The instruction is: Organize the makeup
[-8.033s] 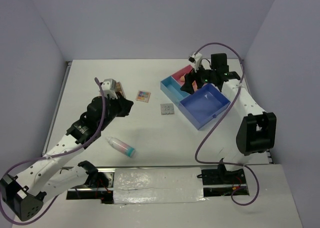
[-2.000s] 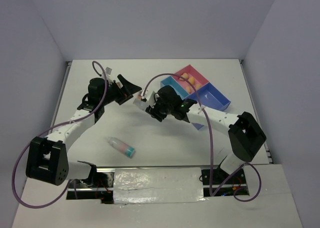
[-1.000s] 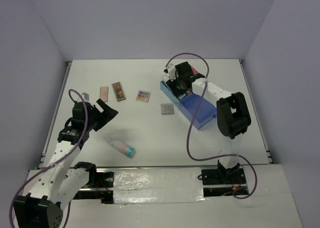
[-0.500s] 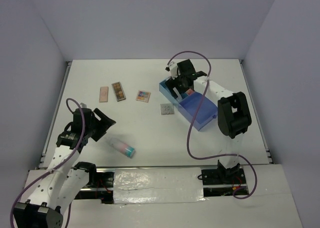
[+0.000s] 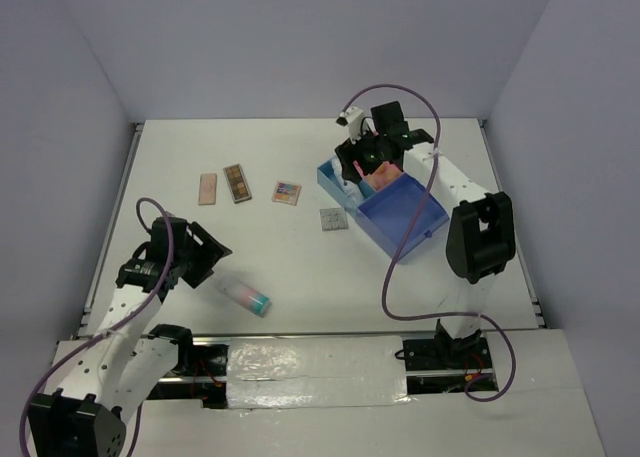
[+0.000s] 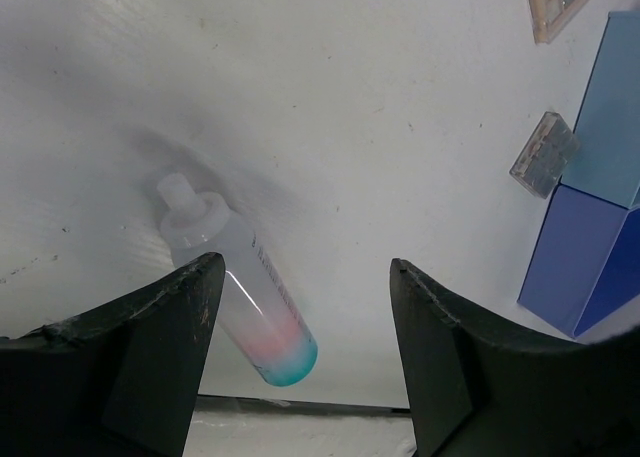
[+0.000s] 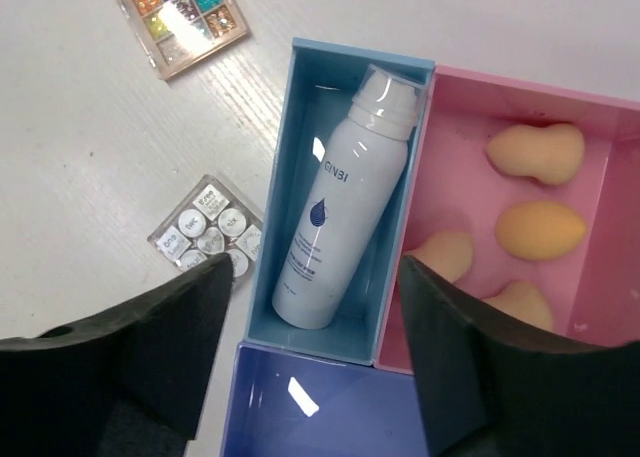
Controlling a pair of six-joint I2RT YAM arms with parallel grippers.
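The compartmented tray (image 5: 405, 215) sits on the right of the table (image 5: 300, 267); its light-blue compartment (image 7: 305, 157), the leftmost, holds the white bottle (image 7: 343, 207) lying flat, long axis along the compartment, cap toward the end away from the dark-blue compartment (image 7: 320, 407), which shows bare floor; the pink compartment (image 7: 610, 197) holds four tan sponges (image 7: 540, 229). Loose on the table, the peach palette (image 5: 208, 188) and brown palette (image 5: 237, 183) lie side by side, long axes running roughly near to far; nearer the arms the pinkish tube (image 6: 245, 297) lies on its side, diagonal, pale cap toward the far left, teal end toward the near right; the multicoloured palette (image 5: 287, 192) lies further right; the grey palette (image 5: 334, 220) is just beside the light-blue compartment. The left gripper (image 6: 305, 277) hovers over the tube, jaws spread, grasping nothing; the right gripper (image 7: 312, 272) hangs above the bottle, jaws wider than it, released.
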